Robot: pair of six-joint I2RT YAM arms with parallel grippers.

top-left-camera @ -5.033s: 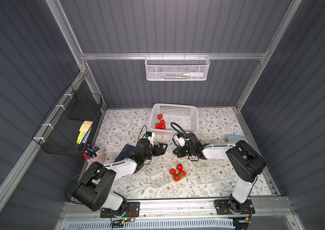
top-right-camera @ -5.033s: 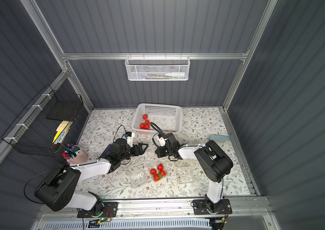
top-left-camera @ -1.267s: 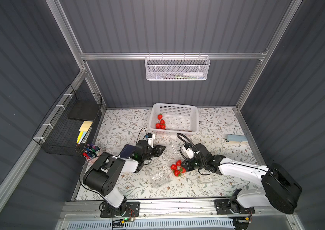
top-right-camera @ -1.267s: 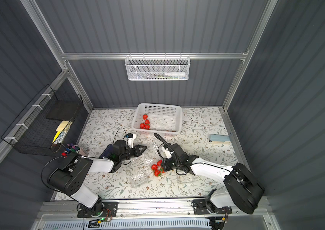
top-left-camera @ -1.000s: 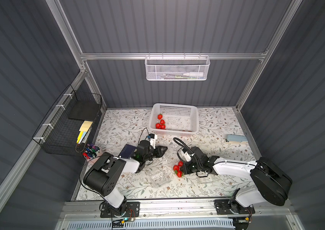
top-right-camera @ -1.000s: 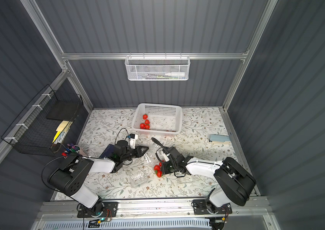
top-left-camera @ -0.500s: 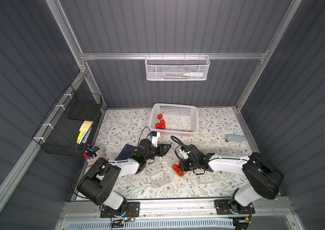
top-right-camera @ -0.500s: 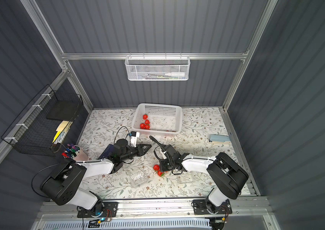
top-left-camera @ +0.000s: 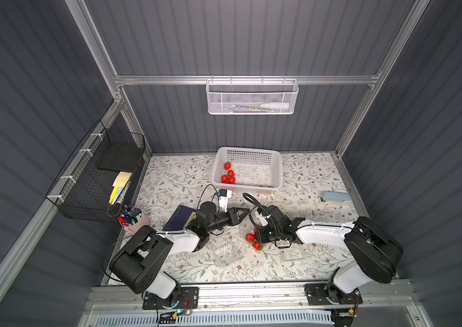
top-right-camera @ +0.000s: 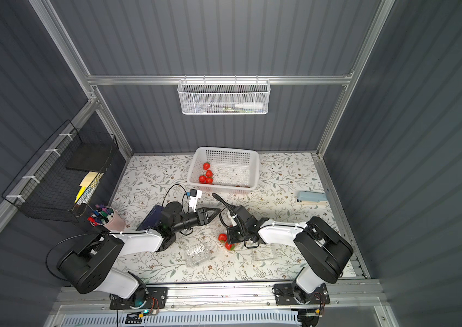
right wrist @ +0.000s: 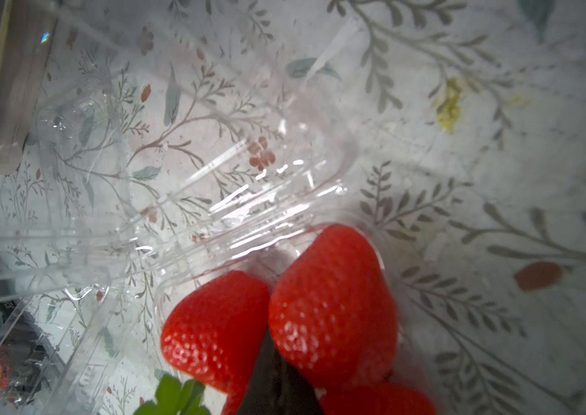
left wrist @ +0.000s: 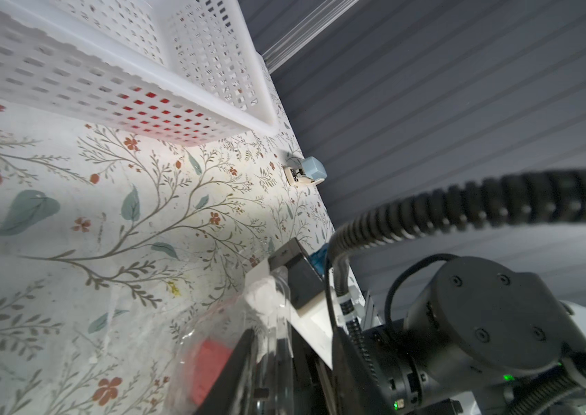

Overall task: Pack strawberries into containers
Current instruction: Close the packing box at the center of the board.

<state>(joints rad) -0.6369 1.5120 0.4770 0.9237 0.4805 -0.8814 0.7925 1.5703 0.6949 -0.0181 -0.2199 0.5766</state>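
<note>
A clear container holds red strawberries, seen in both top views. My right gripper is shut, its dark tip pushed in among those berries; its wrist covers it from above. The container's clear lid stands up beside my left gripper. In the left wrist view, clear plastic lies between the two dark fingers. More strawberries lie in the white basket. An empty container and another container sit near the front.
A dark notebook lies under the left arm. A pink cup of markers stands at the left edge, under a black wire rack. A pale blue stapler lies at the right. A white mesh basket hangs on the back wall.
The right arm has drawn back from its long reach and its gripper sits among the berries, which shifted slightly back. The left gripper moved right, up to the clear lid.
</note>
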